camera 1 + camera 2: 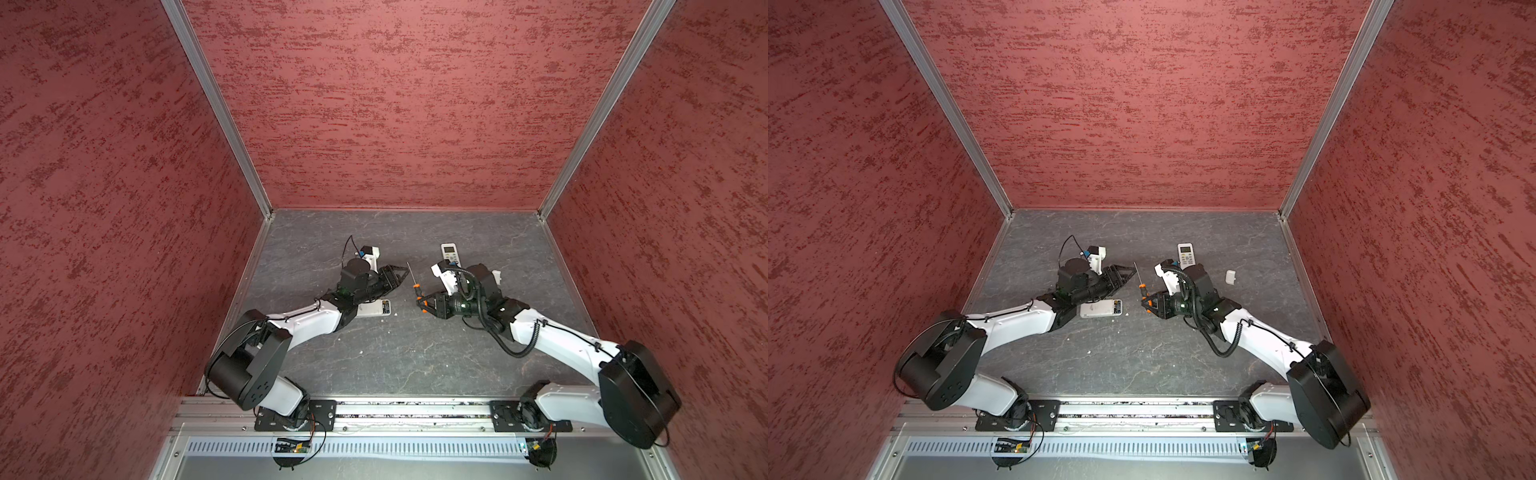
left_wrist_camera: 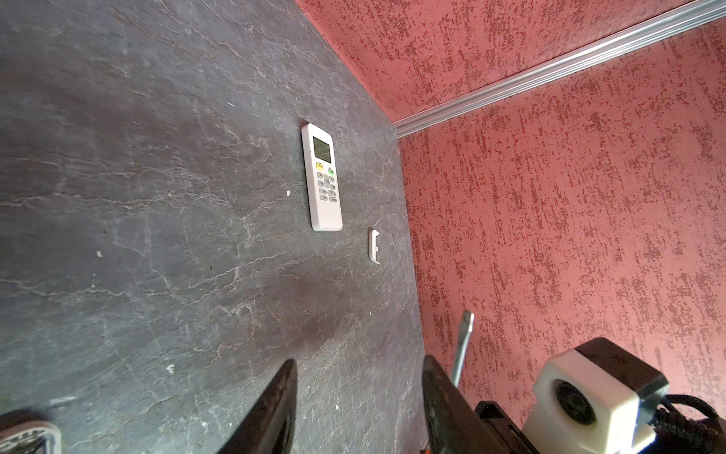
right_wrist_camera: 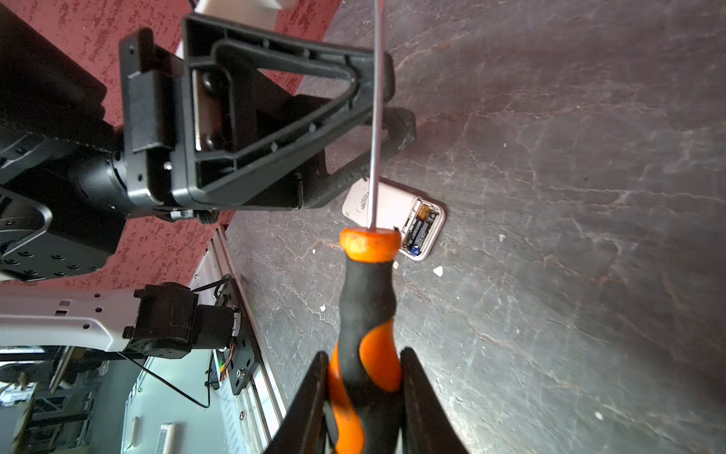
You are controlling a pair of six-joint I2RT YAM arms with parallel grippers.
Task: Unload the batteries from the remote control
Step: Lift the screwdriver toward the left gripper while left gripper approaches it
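The right end effector (image 3: 363, 365) is clamped on the orange-and-black handle of a screwdriver (image 3: 365, 298). Its thin metal shaft points away from the jaws, toward the left end effector (image 3: 395, 102). The shaft crosses the left end effector's fingertips in the right wrist view; whether it touches them I cannot tell. The left end effector's jaws stand apart with nothing between them, and bare tabletop (image 2: 157, 236) shows through the gap in the left wrist view.

The remote control (image 1: 1100, 308) lies face down on the tabletop, below the left end effector and partly under that arm's wrist, with its near end toward the right end effector. At that end the battery compartment (image 3: 420, 228) is uncovered. The batteries (image 3: 422, 226) are still in it, dark cells lying side by side, one with a gold-brown end. Neither end effector touches them.

Beyond the right end effector, a second remote (image 1: 1187, 254) lies face up, showing its screen and buttons. A small white cover (image 1: 1230, 277) lies near it on the tabletop, well apart from both end effectors
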